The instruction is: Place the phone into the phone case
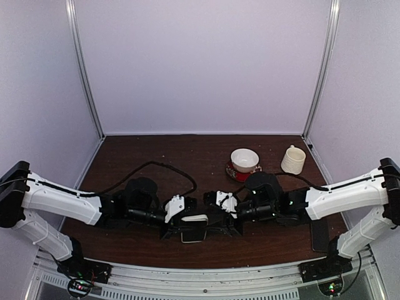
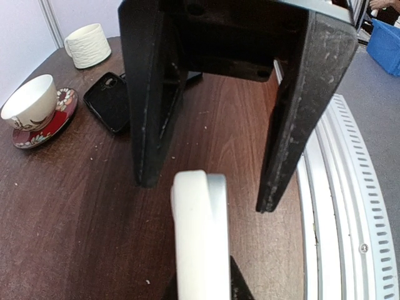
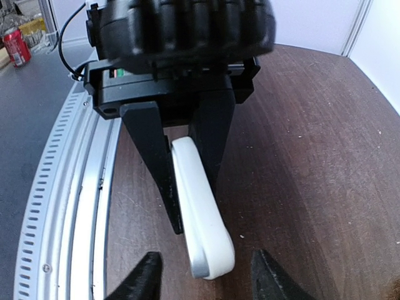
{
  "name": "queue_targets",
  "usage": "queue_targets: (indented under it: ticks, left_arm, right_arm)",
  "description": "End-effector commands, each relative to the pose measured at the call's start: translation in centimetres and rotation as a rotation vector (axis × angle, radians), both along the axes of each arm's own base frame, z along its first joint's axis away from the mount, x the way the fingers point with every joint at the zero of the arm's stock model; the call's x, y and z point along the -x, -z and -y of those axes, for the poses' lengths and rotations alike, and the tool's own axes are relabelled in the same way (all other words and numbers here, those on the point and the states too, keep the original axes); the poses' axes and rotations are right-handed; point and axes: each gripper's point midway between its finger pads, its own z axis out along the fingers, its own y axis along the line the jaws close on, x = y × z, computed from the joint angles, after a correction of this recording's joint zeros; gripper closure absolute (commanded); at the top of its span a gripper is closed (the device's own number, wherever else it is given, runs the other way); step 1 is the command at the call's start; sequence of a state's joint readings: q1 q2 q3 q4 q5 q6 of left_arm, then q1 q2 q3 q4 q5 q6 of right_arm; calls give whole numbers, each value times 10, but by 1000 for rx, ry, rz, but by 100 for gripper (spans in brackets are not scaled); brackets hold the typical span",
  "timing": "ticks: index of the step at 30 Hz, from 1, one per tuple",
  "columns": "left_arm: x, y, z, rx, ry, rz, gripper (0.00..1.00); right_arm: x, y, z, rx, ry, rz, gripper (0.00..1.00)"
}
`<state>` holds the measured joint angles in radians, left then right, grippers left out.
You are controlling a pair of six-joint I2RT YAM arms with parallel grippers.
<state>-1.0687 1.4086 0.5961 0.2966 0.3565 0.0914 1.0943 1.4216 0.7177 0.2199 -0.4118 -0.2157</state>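
Note:
The phone (image 1: 194, 229) is white with a silver edge and is held on edge well above the table between the two arms. My left gripper (image 1: 182, 227) is shut on it; in the right wrist view its black fingers (image 3: 164, 181) clamp the phone (image 3: 201, 212). My right gripper (image 3: 208, 275) is open, with one fingertip on each side of the phone's free end and not touching it. The left wrist view shows the phone (image 2: 200, 237) ending between the right gripper's spread fingers (image 2: 294, 125). The black phone case (image 2: 109, 100) lies flat and empty on the table beside the saucer.
A white cup (image 1: 244, 160) on a red patterned saucer and a white mug (image 1: 292, 159) stand at the back right. A dark flat object (image 1: 320, 236) lies near the right front. The metal rail (image 1: 206, 281) runs along the table's near edge. A black cable (image 1: 156, 165) loops behind the left arm.

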Motion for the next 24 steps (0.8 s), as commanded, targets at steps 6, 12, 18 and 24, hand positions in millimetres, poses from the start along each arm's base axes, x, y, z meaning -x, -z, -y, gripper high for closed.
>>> queue_targets:
  ticks: [6, 12, 18, 24]
  left_arm:
    - [1, -9, 3, 44, 23, 34, 100]
    - [-5, -12, -4, 30, -30, 45, 67]
    - [-6, -18, -20, 53, -73, 88, 58]
    - [0, -27, -19, 85, -46, 87, 91]
  right_arm:
    - [-2, -14, -17, -71, -41, 36, 76]
    - [-2, -7, -13, -28, -41, 30, 92]
    - [-1, -6, -3, -17, -18, 28, 93]
    - [2, -9, 3, -8, -29, 34, 93]
